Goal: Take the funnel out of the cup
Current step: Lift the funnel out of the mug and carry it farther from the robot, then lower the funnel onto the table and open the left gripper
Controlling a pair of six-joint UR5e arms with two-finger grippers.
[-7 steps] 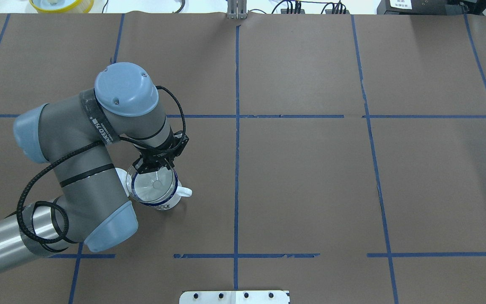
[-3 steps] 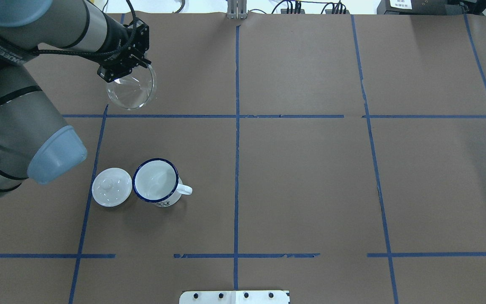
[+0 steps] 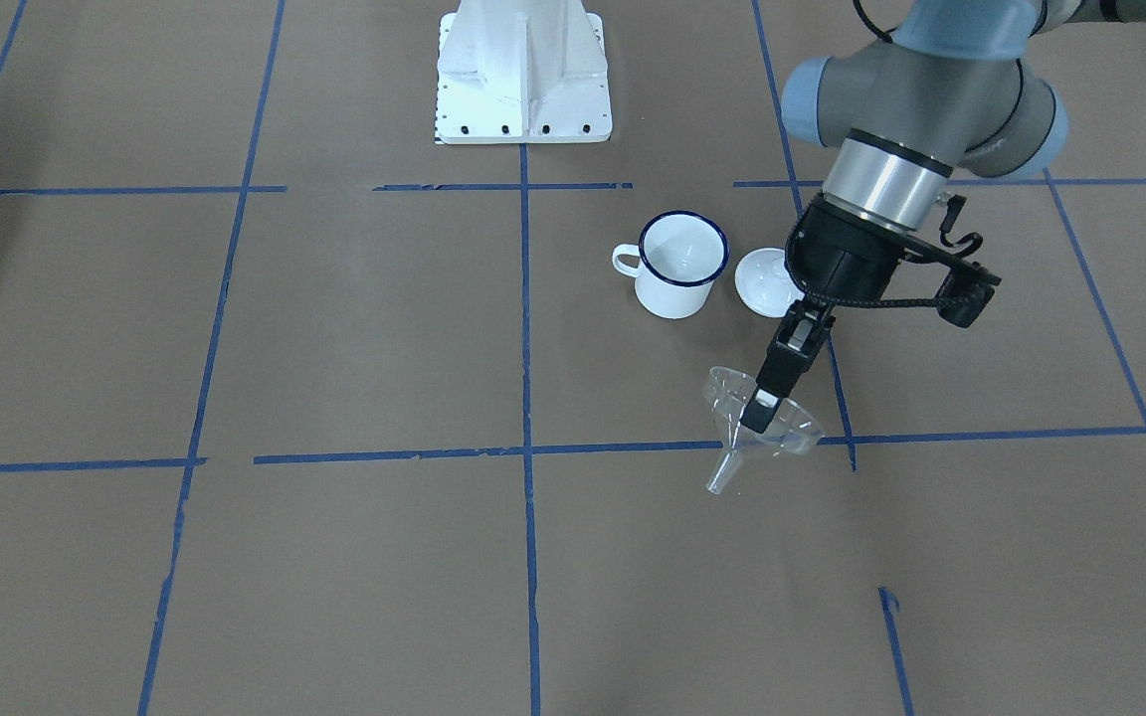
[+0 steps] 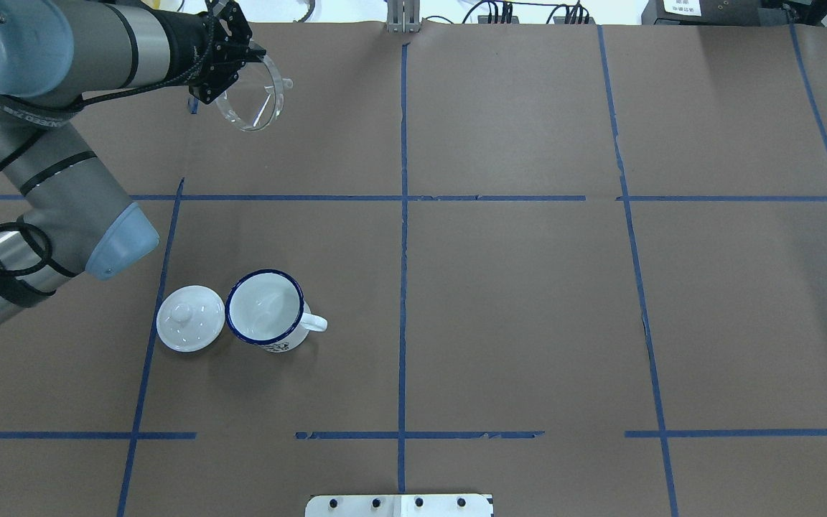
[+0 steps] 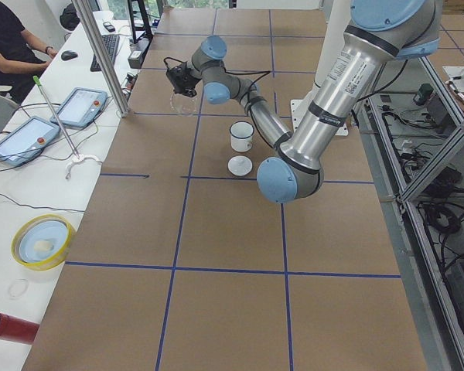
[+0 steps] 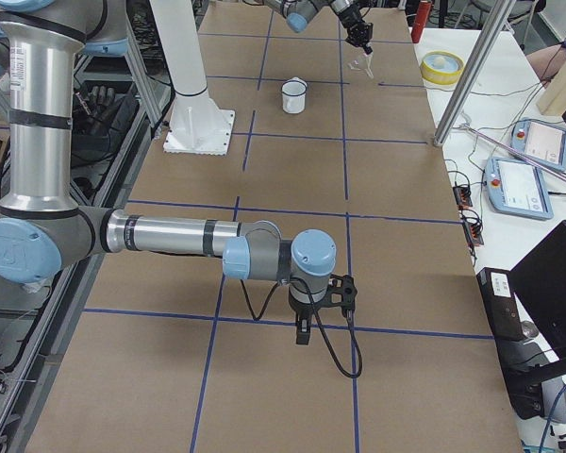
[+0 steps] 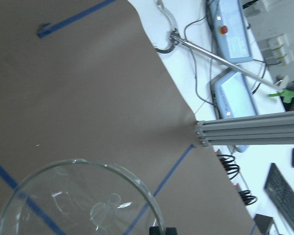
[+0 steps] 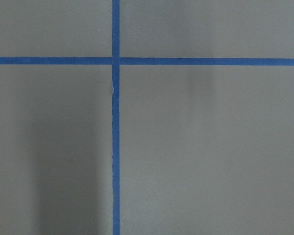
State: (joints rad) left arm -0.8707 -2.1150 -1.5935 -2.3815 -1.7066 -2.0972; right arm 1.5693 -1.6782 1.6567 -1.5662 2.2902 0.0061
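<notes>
The clear funnel (image 4: 255, 100) hangs tilted in my left gripper (image 4: 254, 56), which is shut on its rim, over the table's far left part. From the front the fingertips (image 3: 760, 410) pinch the funnel's (image 3: 792, 428) cone and the spout points down and sideways. The left wrist view shows the funnel's mouth (image 7: 78, 200) from above. The white cup (image 4: 266, 310) with a blue rim stands upright and empty, well apart from the funnel; it also shows in the front view (image 3: 680, 264). My right gripper (image 6: 302, 330) hangs low over the table's right end; it is open.
A white domed lid (image 4: 189, 318) lies just left of the cup. A white mount plate (image 4: 399, 505) sits at the near edge. A yellow bowl (image 5: 42, 241), tablets and a metal post (image 5: 100, 54) stand beyond the far edge.
My left gripper lifted the funnel out of the cup, carried it to the table's far left, and has now tilted it. The cup and lid stayed put.
</notes>
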